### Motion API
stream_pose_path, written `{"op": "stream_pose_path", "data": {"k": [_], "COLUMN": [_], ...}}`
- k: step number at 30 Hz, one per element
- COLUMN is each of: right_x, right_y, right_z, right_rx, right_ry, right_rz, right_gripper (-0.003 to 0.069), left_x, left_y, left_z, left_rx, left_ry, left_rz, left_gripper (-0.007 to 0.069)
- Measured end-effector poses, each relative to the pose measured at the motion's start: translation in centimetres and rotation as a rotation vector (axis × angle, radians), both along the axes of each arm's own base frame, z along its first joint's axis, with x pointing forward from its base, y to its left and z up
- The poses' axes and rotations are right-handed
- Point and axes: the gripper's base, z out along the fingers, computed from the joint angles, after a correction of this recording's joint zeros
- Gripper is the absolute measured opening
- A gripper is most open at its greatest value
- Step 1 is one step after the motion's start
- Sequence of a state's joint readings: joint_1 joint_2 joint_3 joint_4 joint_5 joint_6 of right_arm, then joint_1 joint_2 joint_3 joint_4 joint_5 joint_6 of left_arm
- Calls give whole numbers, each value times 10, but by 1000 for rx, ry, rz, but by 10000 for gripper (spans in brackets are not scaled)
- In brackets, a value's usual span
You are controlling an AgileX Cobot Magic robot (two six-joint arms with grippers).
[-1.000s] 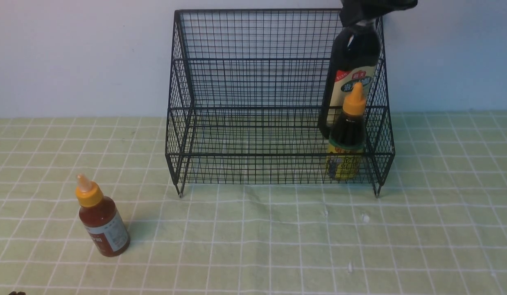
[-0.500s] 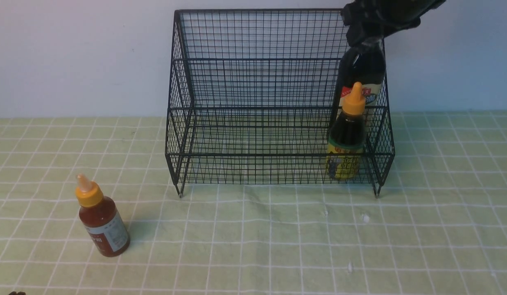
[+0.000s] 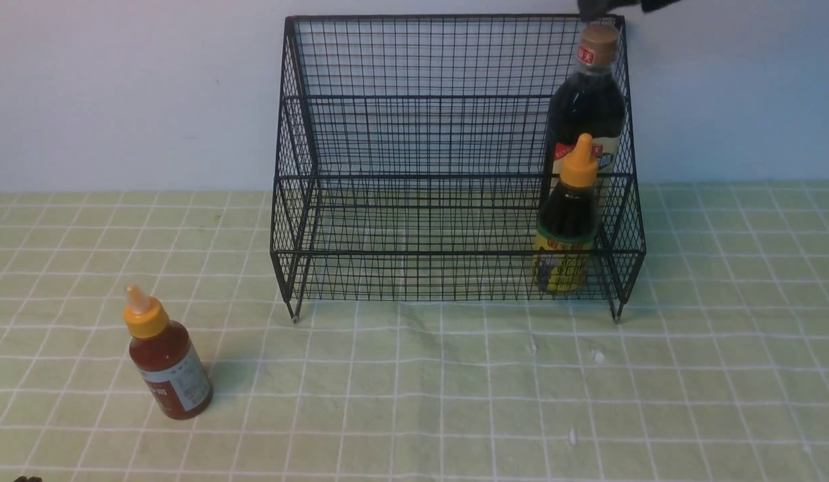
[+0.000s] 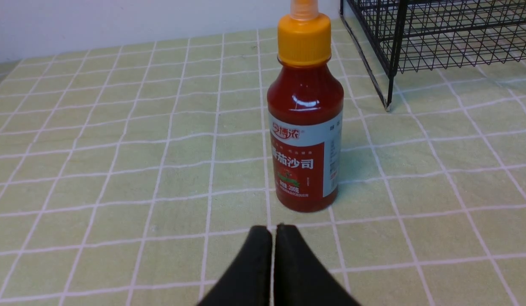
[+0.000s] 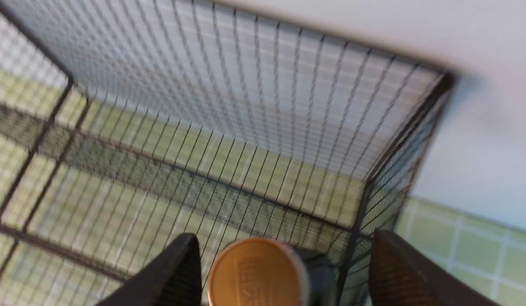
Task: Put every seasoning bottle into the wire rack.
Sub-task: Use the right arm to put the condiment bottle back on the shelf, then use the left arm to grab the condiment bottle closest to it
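Small red-sauce bottle with orange cap [image 3: 165, 365] stands on the desk [image 3: 455, 402] left of the black wire rack [image 3: 414, 134], likely light and slick, so grasp its labelled body; left gripper [image 4: 273, 233] together, right gripper [image 5: 282, 255] apart.

Black wire rack [image 3: 414, 60], green-checked cloth [image 3: 414, 402]

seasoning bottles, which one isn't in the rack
The small red-sauce bottle, on the cloth left of the wire rack; both dark bottles stand inside it.
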State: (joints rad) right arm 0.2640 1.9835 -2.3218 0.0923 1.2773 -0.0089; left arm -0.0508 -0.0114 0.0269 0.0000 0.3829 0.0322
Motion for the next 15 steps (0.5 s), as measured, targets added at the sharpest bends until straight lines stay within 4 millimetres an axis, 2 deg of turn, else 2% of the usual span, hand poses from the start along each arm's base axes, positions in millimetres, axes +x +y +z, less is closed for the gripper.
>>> {"op": "stream_pose_path", "data": {"k": [2, 4, 6, 8, 9, 10, 12, 14, 15], "right_x": [-16, -24, -54, -70, -86, -88, -126, -151, -173], "right_y": [-5, -8, -16, -20, -25, -25, -37, -44, -51], "right_z": [27, 38, 73, 89, 103, 106, 136, 153, 166], "right_rx": [14, 26, 52, 63, 73, 74, 90, 97, 109], "right_ry": [-70, -97, -181, -223, -261, -268, -359, -419, -467], "right_rz": [-12, -17, -18, -18, -19, -20, -26, -34, -40], "right_gripper": [480, 480, 478, 470, 452, 452, 389, 324, 274], "left_x": [0, 0, 0, 0, 0, 0, 0, 0, 0], "left_y": [0, 0, 0, 0, 0, 0, 0, 0, 0], "left_z": [0, 0, 0, 0, 0, 0, 0, 0, 0], "left_rx": [0, 0, 0, 0, 0, 0, 0, 0, 0], "left_ry": [0, 0, 0, 0, 0, 0, 0, 0, 0], "left_rz": [0, 0, 0, 0, 0, 0, 0, 0, 0], "left_gripper": [-6, -6, -6, -6, -6, -6, -6, -6, -6]}}
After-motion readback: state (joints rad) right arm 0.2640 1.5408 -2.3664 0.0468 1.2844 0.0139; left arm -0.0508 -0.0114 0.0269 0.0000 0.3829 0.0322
